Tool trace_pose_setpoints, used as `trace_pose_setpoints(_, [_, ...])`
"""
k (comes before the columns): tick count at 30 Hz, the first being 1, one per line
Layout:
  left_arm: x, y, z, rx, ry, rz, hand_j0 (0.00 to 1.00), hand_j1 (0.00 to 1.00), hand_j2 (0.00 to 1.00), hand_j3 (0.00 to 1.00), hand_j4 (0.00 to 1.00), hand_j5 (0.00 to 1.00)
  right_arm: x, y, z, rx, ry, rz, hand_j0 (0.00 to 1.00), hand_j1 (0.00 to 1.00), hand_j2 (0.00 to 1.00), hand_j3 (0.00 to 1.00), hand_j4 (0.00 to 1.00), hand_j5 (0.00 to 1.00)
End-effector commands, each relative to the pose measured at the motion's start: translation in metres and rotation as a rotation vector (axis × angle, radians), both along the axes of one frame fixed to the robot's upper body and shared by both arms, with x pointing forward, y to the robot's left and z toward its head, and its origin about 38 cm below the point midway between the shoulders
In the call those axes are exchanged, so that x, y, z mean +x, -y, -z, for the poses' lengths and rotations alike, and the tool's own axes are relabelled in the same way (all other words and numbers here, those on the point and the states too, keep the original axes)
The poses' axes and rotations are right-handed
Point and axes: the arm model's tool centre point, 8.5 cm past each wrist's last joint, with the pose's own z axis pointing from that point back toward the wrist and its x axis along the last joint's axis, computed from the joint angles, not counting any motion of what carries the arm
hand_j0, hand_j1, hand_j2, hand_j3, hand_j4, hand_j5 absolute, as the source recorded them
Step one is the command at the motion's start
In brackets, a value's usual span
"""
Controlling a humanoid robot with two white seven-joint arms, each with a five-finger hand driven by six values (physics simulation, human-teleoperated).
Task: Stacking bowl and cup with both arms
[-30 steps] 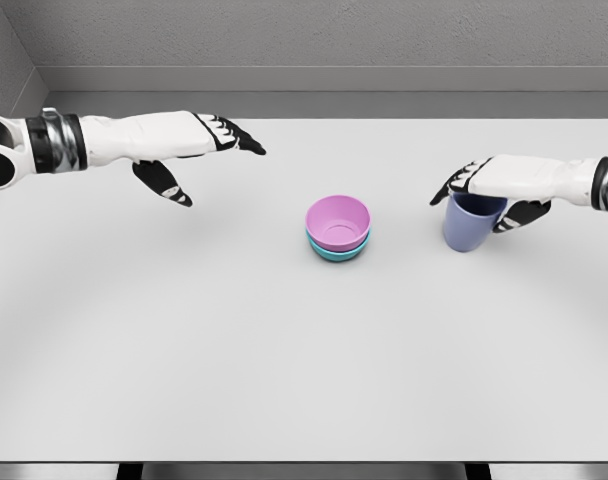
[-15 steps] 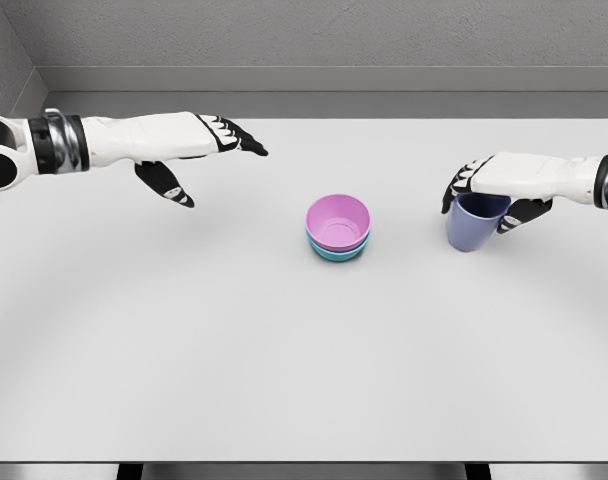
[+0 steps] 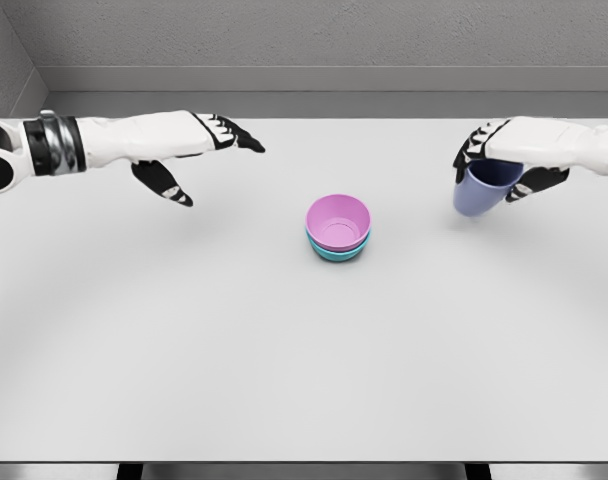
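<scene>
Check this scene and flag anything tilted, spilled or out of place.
Only the blue cup stands out: gripped by the right hand, it hangs tilted above the table. The pink bowl sits nested in the teal bowl. Nothing is spilled.

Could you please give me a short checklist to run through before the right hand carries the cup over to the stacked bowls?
1. Grasp: the right hand is closed around the rim of the blue cup: ok.
2. Cup clear of the table: it looks raised and tilted, with a faint shadow below: ok.
3. Target ready: the pink bowl sits nested in the teal bowl, opening up and empty: ok.
4. Path between cup and bowls free of objects: ok.
5. Left hand open and hovering well left of the bowls: ok.
6. Grip firmness: cannot tell.
</scene>
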Motion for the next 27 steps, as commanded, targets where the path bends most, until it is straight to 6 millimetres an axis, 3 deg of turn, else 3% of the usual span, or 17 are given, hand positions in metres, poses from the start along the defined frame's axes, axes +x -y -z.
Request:
trace_pose_setpoints(1, [0.001,0.01,-0.005,-0.04,0.008,0.011,1.0,1.0,1.0,1.0,1.0,1.0,0.0,-0.002,-0.003,0.011,0.007,-0.003,0.54,0.54,0.54,0.54,0.54,0.54])
trace_pose_setpoints(5, [-0.002,0.015,-0.004,-0.045,0.007,0.028,1.0,1.0,1.0,1.0,1.0,1.0,0.0,-0.018,-0.018,0.016,0.047,-0.048,0.54,0.54,0.54,0.54,0.54,0.54])
trace_pose_setpoints(12, [-0.001,0.0,0.004,-0.056,-0.01,-0.015,1.0,1.0,1.0,1.0,1.0,1.0,-0.002,-0.045,-0.035,0.033,0.097,-0.121,0.54,0.54,0.54,0.54,0.54,0.54])
trace_pose_setpoints(14, [-0.003,0.008,0.008,-0.062,-0.019,0.002,1.0,1.0,1.0,1.0,1.0,1.0,-0.006,-0.057,-0.041,0.033,0.115,-0.16,0.54,0.54,0.54,0.54,0.54,0.54])
trace_pose_setpoints(16, [-0.004,0.012,0.012,-0.076,-0.026,0.006,1.0,1.0,1.0,1.0,1.0,1.0,-0.011,-0.071,-0.042,0.041,0.125,-0.2,0.54,0.54,0.54,0.54,0.54,0.54])
trace_pose_setpoints(22, [-0.002,0.002,0.008,-0.086,-0.017,-0.018,1.0,1.0,1.0,1.0,1.0,1.0,-0.013,-0.077,-0.047,0.042,0.137,-0.22,0.52,0.52,0.52,0.52,0.52,0.52])
trace_pose_setpoints(27, [-0.003,0.0,0.01,-0.087,-0.02,-0.022,1.0,1.0,1.0,1.0,1.0,1.0,-0.014,-0.094,-0.04,0.046,0.123,-0.259,0.52,0.52,0.52,0.52,0.52,0.52])
